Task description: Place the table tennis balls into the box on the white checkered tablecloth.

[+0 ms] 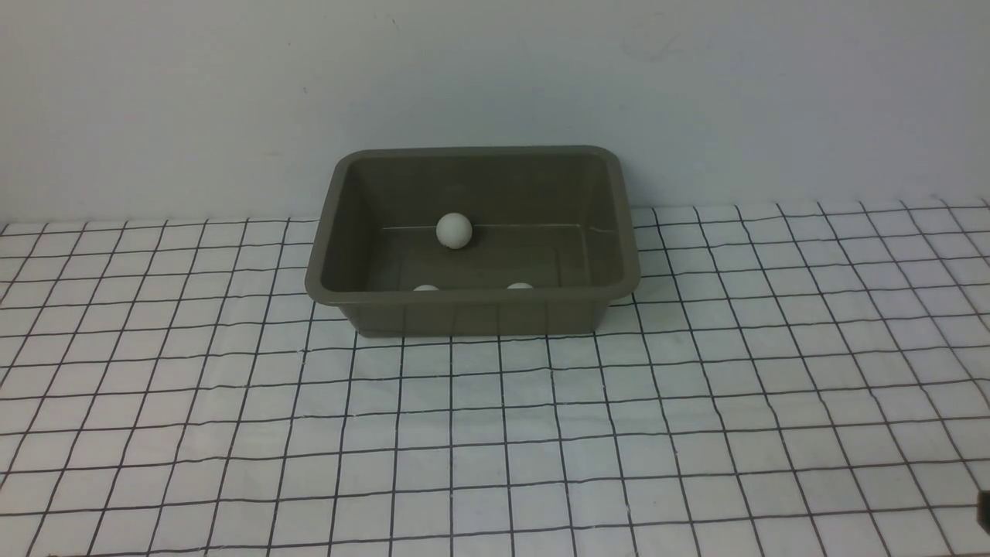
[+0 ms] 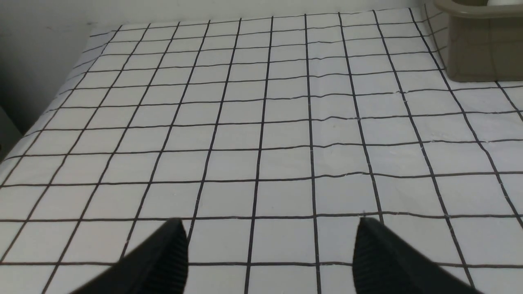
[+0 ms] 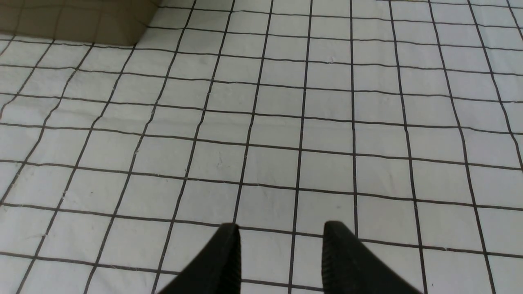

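The front view looks forward and slightly down from the robot's side across the white checkered tablecloth (image 1: 495, 433) to the box (image 1: 473, 309) near the back wall. The left wrist view sits low over the cloth, looking past the left gripper (image 2: 269, 245), with the box's corner at one edge. The right wrist view looks past the right gripper (image 3: 282, 249), likewise low. All three views share cloth and box

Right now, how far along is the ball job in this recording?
Three table tennis balls show inside the box: one at the back, two peeking over the near rim. No ball lies on the visible tablecloth. Left gripper and right gripper are open, empty. Seemingly nothing left.
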